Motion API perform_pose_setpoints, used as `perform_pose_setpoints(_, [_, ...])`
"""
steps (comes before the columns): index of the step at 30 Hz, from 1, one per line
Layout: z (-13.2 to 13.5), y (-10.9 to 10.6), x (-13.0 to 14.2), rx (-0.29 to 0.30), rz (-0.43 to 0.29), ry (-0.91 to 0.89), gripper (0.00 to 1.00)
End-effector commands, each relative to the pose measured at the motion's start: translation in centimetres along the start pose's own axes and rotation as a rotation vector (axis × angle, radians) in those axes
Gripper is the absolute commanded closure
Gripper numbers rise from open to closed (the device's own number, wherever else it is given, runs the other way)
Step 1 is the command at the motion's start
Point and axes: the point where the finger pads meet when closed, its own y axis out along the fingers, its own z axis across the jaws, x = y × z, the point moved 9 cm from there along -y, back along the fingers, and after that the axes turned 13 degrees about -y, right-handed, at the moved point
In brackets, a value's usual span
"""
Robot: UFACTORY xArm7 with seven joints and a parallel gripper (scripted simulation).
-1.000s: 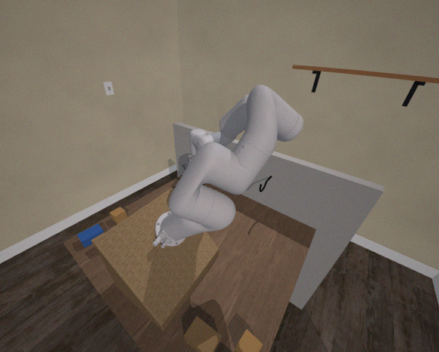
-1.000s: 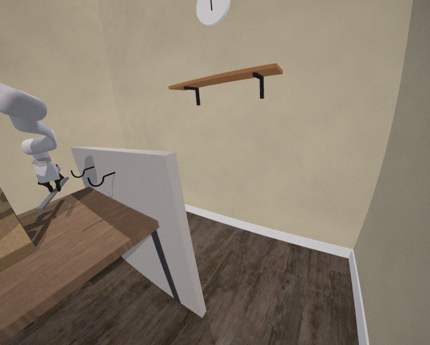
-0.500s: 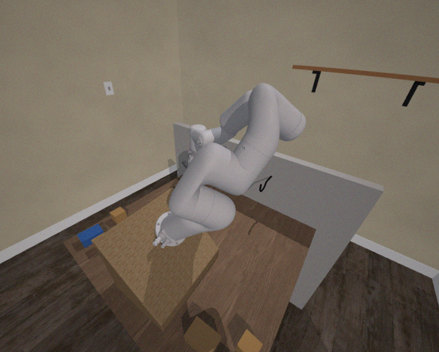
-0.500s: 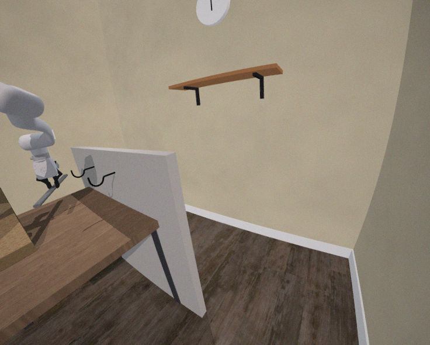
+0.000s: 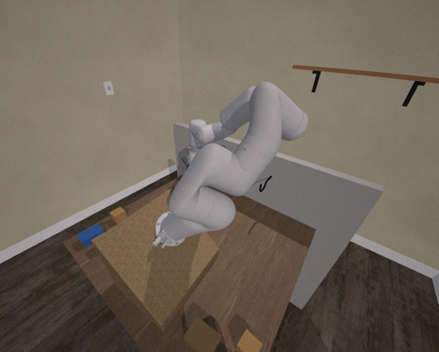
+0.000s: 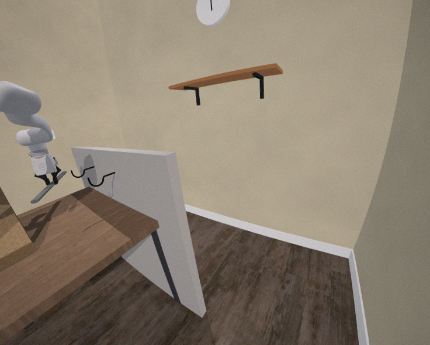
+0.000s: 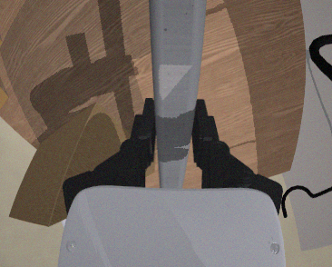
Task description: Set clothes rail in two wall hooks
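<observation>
The clothes rail is a grey bar. My gripper is shut on it near its upper end and holds it tilted above the wooden table. Two black wall hooks stick out of the white panel. Both are empty, and the rail is a short way out from them. In the wrist view the hooks show at the right edge. In the top view the arm hides the gripper and one hook shows.
A raised wooden block carries the arm's base. A blue block and orange boxes lie around it. A wooden wall shelf and a clock hang on the room wall behind the panel.
</observation>
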Motion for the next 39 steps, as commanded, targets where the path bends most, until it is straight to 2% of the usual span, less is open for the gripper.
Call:
perform_pose_setpoints(1, [0.0,-1.0,-0.1,0.002,0.005,0.000,1.00])
perform_pose_setpoints(39, [0.0,-6.7,-0.1,0.002,0.005,0.000,1.00])
